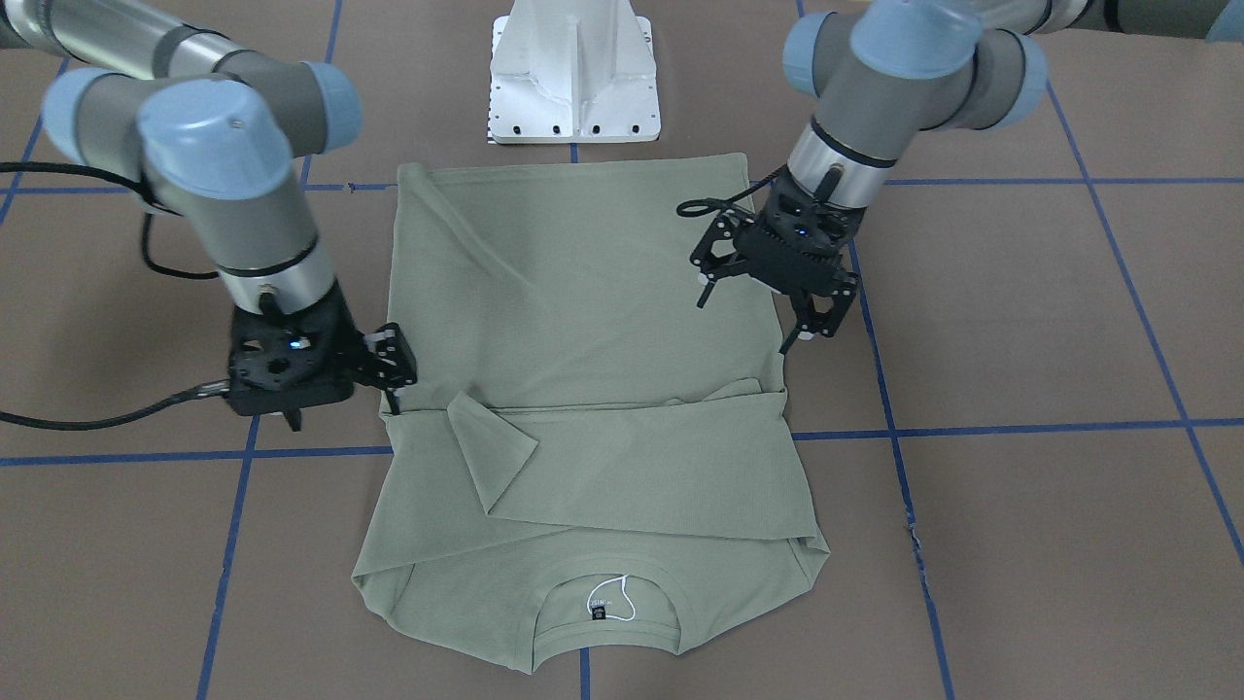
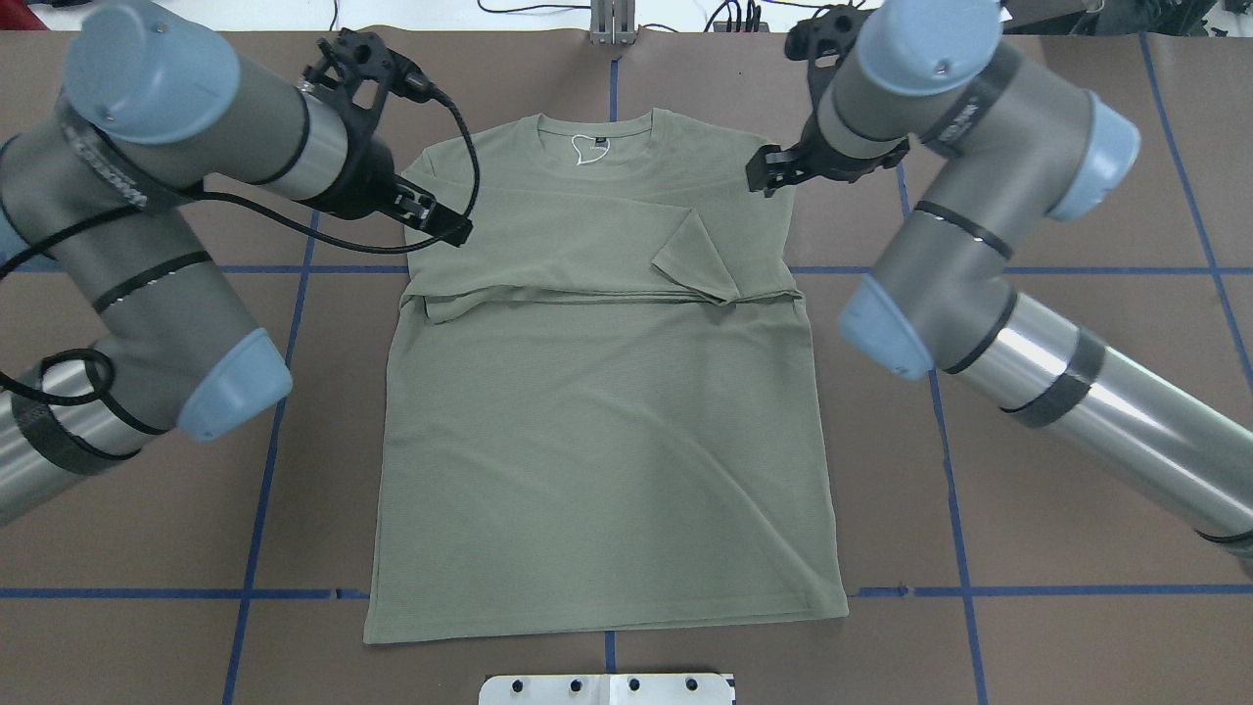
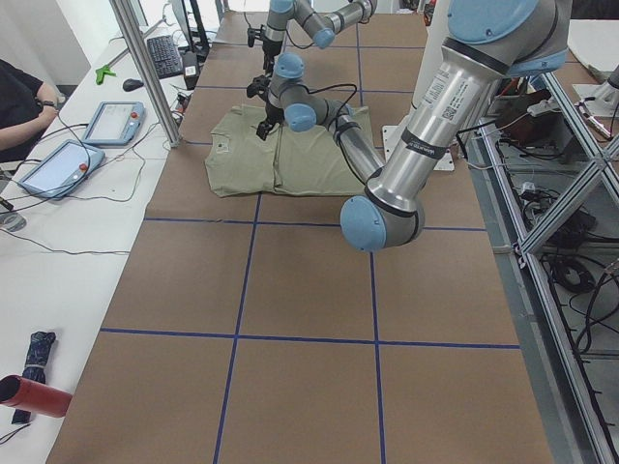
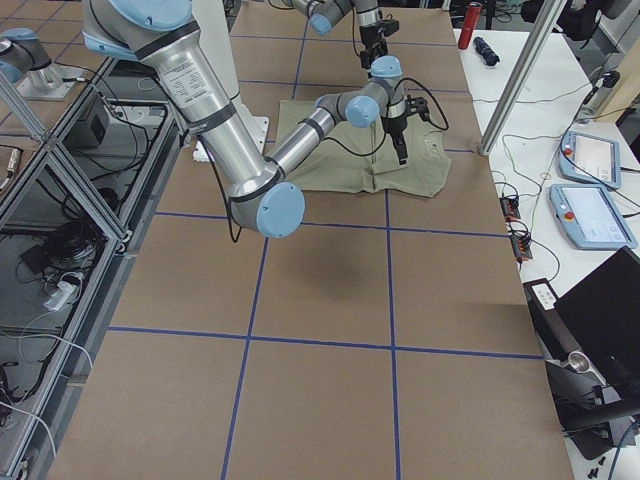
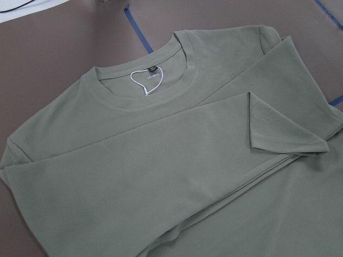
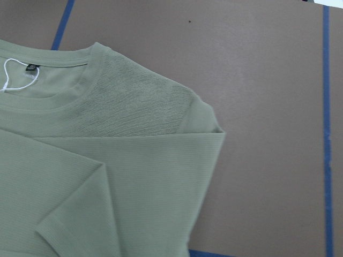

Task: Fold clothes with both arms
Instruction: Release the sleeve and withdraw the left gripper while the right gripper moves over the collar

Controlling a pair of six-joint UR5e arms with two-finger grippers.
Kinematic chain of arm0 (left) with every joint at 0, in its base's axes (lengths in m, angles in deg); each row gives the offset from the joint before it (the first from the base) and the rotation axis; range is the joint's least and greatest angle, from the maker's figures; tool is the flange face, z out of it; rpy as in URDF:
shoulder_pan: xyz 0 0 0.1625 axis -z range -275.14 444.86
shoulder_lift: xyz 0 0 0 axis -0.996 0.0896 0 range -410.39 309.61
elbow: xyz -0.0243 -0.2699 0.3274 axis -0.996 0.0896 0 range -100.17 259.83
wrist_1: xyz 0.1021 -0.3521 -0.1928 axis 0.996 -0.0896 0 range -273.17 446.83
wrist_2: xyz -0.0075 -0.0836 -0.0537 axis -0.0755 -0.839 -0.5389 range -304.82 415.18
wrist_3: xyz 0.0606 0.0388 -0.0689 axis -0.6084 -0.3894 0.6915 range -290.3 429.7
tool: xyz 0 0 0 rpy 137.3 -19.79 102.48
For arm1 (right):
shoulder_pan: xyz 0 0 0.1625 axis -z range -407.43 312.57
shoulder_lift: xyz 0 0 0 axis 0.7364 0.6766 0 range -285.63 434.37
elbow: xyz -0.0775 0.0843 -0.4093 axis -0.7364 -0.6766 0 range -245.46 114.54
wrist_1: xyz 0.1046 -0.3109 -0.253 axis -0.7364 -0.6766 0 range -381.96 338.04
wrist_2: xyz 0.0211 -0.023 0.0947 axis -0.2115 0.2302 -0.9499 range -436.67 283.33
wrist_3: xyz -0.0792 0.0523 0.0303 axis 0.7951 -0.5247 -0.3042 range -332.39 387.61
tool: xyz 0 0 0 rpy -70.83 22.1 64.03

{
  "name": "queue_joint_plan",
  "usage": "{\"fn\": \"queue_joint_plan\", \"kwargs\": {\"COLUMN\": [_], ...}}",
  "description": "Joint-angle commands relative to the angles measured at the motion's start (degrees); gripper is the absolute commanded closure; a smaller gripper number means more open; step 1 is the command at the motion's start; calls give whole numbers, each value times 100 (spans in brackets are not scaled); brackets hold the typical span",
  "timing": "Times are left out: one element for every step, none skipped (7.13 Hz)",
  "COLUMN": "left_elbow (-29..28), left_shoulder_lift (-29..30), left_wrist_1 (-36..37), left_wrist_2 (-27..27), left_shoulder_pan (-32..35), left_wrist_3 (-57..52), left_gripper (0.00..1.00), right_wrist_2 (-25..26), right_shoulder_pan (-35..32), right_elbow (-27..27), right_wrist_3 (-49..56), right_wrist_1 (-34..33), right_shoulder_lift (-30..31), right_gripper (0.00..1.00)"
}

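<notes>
The sage-green shirt lies flat on the table with its collar away from the robot. Both long sleeves are folded across the chest. It also shows in the front view and in both wrist views. The neck label and white string loop face up. My left gripper is open and empty, and hovers over the shirt's left edge near the sleeve fold. My right gripper is open and empty, and hovers at the shirt's right edge by the fold.
The white pedestal base stands just behind the shirt's hem. Blue tape lines grid the brown table cover. In the exterior left view, a metal post, tablets and a seated person are beyond the table's far side.
</notes>
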Motion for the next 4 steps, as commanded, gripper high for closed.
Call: {"fn": "queue_joint_plan", "kwargs": {"left_elbow": [123, 123, 132, 123], "left_shoulder_lift": [-534, -683, -737, -746], "left_wrist_1": [-120, -286, -392, -393], "left_wrist_2": [-683, -858, -912, -913], "left_shoulder_pan": [628, 682, 691, 691], "left_wrist_3": [-1005, -1183, -1176, -1149], "left_gripper": [0, 0, 0, 0], "right_wrist_2": [815, 1001, 1264, 1293], "right_shoulder_pan": [672, 849, 999, 1061], "right_elbow": [-1140, -1562, -1932, -2135], "right_wrist_3": [-359, -533, -561, -561], "right_wrist_1": [-36, -44, -62, -71], "right_shoulder_lift": [-928, -1253, -1465, -1572], "right_gripper": [10, 14, 20, 25]}}
